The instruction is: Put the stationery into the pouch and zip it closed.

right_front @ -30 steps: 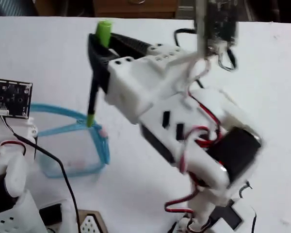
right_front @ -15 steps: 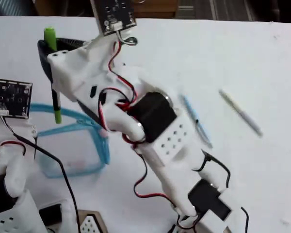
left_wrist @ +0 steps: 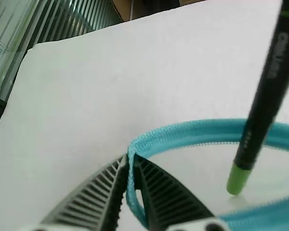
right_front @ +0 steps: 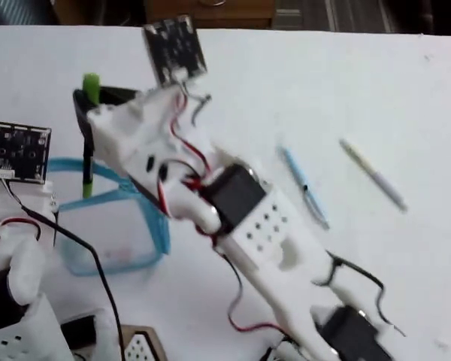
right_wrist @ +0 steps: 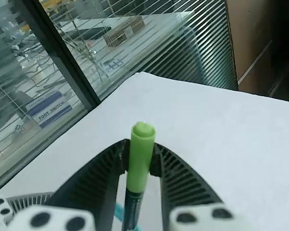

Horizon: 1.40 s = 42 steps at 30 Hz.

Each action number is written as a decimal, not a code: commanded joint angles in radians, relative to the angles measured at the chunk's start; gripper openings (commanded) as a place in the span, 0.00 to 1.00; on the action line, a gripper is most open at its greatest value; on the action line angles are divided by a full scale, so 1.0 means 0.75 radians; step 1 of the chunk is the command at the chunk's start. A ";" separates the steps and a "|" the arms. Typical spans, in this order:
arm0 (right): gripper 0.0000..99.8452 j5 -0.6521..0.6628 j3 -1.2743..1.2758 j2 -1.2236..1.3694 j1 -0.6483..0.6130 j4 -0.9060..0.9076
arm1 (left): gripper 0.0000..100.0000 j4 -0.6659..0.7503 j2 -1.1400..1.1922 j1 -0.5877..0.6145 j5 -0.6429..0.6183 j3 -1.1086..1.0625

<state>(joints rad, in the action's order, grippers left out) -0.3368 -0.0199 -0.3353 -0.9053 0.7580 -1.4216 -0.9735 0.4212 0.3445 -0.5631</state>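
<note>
My right gripper (right_front: pixel 91 113) is shut on a black marker with green ends (right_front: pixel 87 162) and holds it upright. The marker's lower green tip hangs at the far rim of the clear, blue-zippered pouch (right_front: pixel 113 233). In the right wrist view the gripper (right_wrist: pixel 138 161) clamps the marker (right_wrist: pixel 139 144) by its green cap end. My left gripper (left_wrist: pixel 130 192) is shut on the pouch's blue zipper edge (left_wrist: pixel 183 132). The marker (left_wrist: pixel 265 96) stands over the pouch's opening. A blue pen (right_front: pixel 304 187) and a pale pen (right_front: pixel 373 175) lie on the table to the right.
The white table (right_front: pixel 406 90) has free room at the far right and back. The right arm's white body (right_front: pixel 248 218) stretches diagonally across the middle. The left arm with its camera board (right_front: pixel 16 152) stands at the near left edge.
The right arm has swung left with the marker, from the pouch's right corner to its far left rim, then lowered it a little. The two pens on the table came into sight.
</note>
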 commanded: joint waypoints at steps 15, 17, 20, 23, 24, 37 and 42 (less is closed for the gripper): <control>0.07 0.229 0.608 -0.402 -0.091 -0.269 | 0.02 -0.033 0.050 0.017 -0.014 -0.309; 0.16 0.229 0.608 -0.402 -0.097 -0.230 | 0.02 -0.035 0.050 0.017 -0.014 -0.309; 0.27 0.229 0.601 -0.406 -0.132 -0.163 | 0.02 -0.037 0.050 0.017 -0.014 -0.309; 0.27 0.229 0.571 -0.406 -0.150 -0.138 | 0.02 -0.037 0.050 0.017 -0.014 -0.309; 0.26 0.229 0.556 -0.406 -0.152 -0.136 | 0.02 -0.037 0.050 0.017 -0.014 -0.309; 0.25 0.221 0.184 -0.408 -0.019 0.044 | 0.02 -0.037 0.050 0.017 -0.014 -0.309; 0.07 0.219 0.078 -0.394 -0.019 0.161 | 0.02 -0.033 0.050 0.017 -0.014 -0.309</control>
<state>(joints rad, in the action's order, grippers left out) -0.1757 0.0875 -0.6084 -0.9175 0.8516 -1.4216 -0.9735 0.4212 0.3445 -0.5631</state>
